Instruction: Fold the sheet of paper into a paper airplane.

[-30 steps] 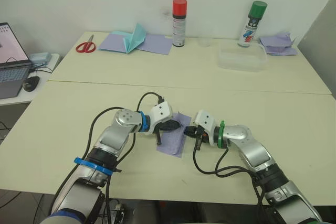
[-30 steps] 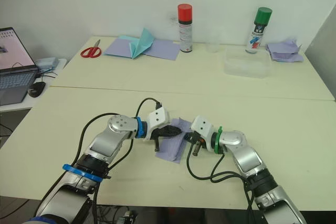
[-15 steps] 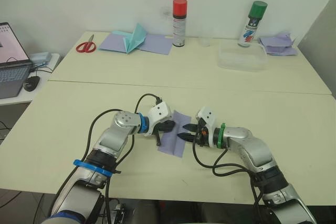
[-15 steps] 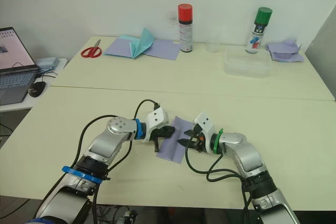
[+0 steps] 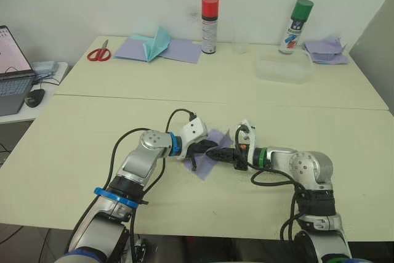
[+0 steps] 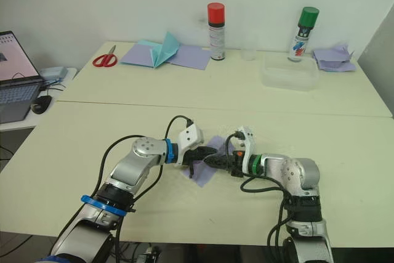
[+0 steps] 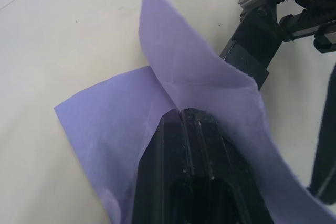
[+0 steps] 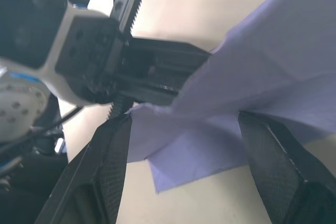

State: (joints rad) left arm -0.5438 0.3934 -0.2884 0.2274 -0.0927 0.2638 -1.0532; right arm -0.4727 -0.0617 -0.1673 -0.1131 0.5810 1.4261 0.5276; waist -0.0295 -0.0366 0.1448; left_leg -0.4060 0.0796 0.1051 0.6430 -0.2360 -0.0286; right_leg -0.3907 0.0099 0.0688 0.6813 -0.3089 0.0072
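The lavender sheet of paper point(image 5: 210, 155) sits near the table's front middle, bent up along a crease. My left gripper point(image 5: 202, 150) comes in from the left, shut on the sheet. In the left wrist view its black fingers point(image 7: 191, 129) lie together with the paper point(image 7: 115, 114) rising on the right side. My right gripper point(image 5: 218, 152) reaches in from the right and is open. In the right wrist view its fingers point(image 8: 113, 150) straddle the sheet's edge point(image 8: 273, 72) without touching it. The paper airplane is at the back of the far table.
At the back of the far table lie red scissors point(image 5: 96, 53), a teal paper plane point(image 5: 157, 42) on lavender sheets, a red-capped can point(image 5: 209, 16), a green-capped can point(image 5: 298, 26), a clear plastic box point(image 5: 283, 66) and crumpled lavender paper point(image 5: 326, 50). A laptop point(image 5: 11, 69) stands at the left.
My right gripper has opened and swung left, so its fingers now stand around the sheet's edge. The left gripper, still shut, has shifted right, and the sheet has bent up from lying flat.
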